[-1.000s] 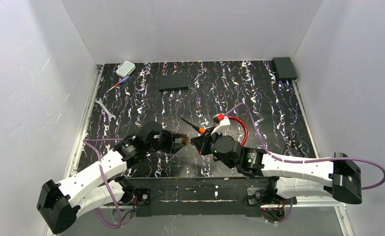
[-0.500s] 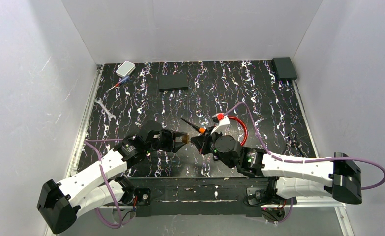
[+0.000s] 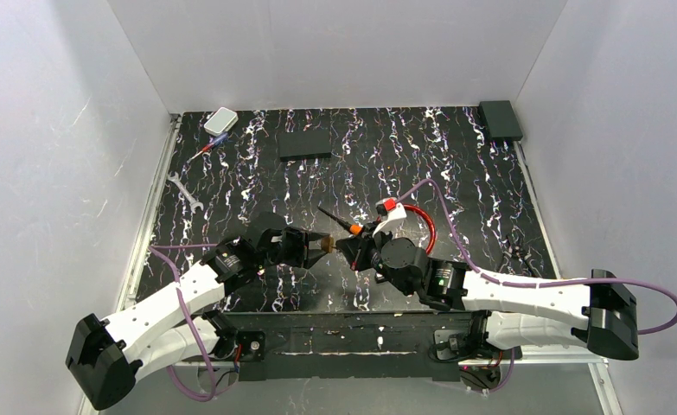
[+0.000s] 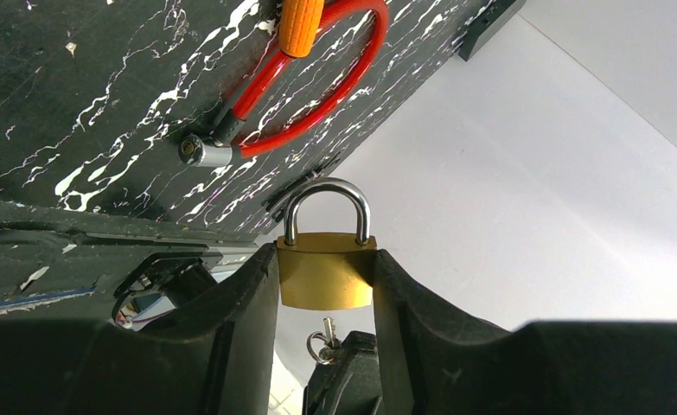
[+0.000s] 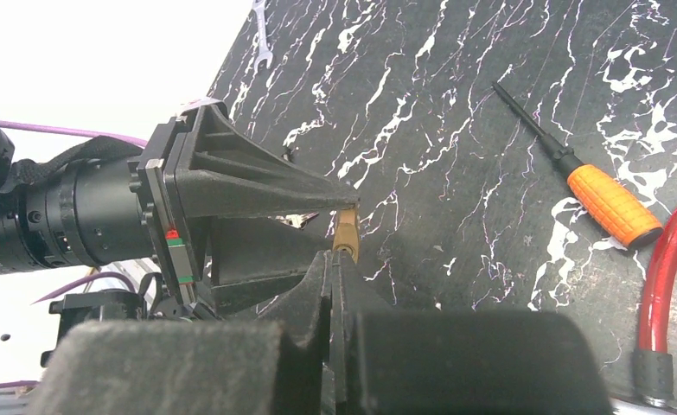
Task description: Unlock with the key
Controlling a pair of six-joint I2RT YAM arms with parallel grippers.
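Observation:
My left gripper is shut on a small brass padlock, pinching its body from both sides, with the steel shackle pointing away from the wrist. The shackle sits closed in the body. Just under the padlock's bottom face, a small silver key on a ring pokes out of the fingertips of my right gripper, which is shut on it. The key tip is a short gap from the padlock. From above, the two grippers meet tip to tip near the table's front middle, with the padlock between them.
An orange-handled screwdriver lies just behind the grippers, beside a red cable lock. A silver wrench lies at the left edge. A flat black block, a white box and a black box sit along the back.
The left gripper with the padlock has edged slightly right, toward the right gripper. Both grips are unchanged.

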